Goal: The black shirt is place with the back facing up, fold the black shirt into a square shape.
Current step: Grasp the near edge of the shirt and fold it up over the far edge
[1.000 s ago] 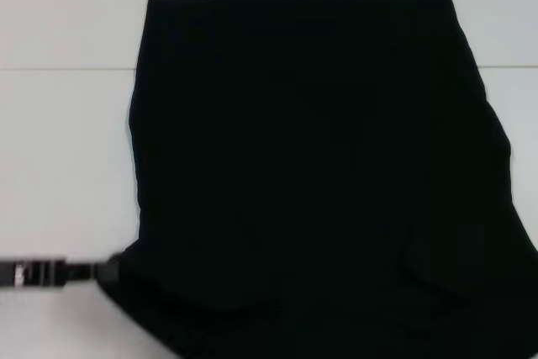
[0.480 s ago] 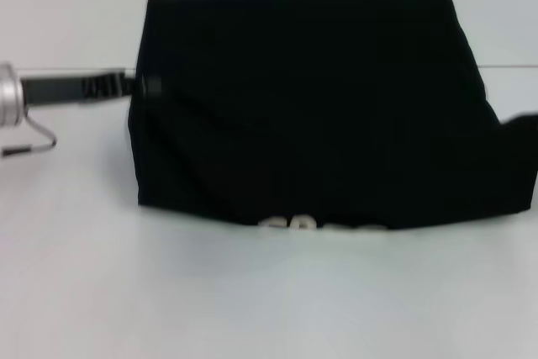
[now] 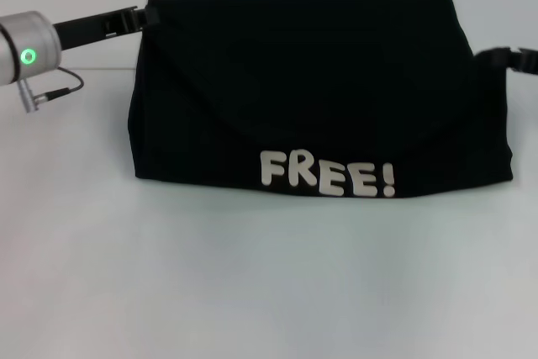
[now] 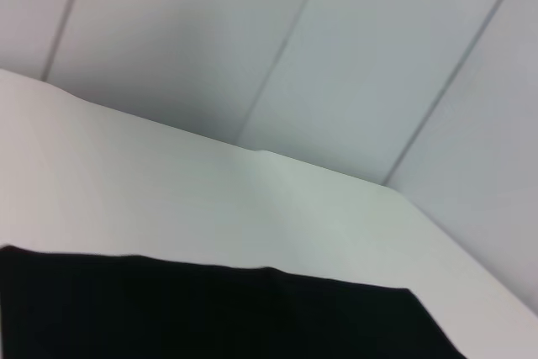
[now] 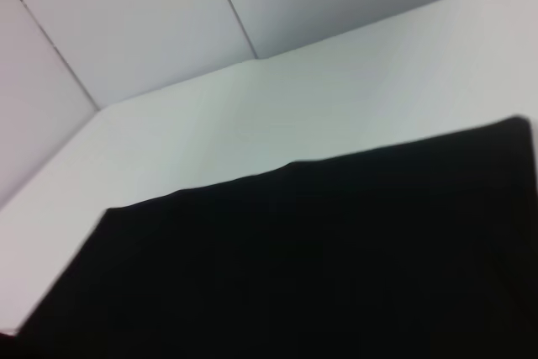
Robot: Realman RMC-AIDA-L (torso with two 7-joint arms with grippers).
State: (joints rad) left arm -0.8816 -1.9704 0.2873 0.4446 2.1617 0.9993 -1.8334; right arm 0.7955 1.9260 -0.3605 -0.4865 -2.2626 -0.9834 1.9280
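We see the black shirt (image 3: 319, 90) on the white surface (image 3: 252, 292), its near half now folded back, exposing "FREE!". The left tool (image 3: 145, 16) and right tool (image 3: 496, 58) have risen to its far corners; both grip the cloth.

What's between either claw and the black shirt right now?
Nothing visible. The left claw meets the black shirt at its far left corner; the right claw meets its right edge. Only bare white table surrounds the shirt.
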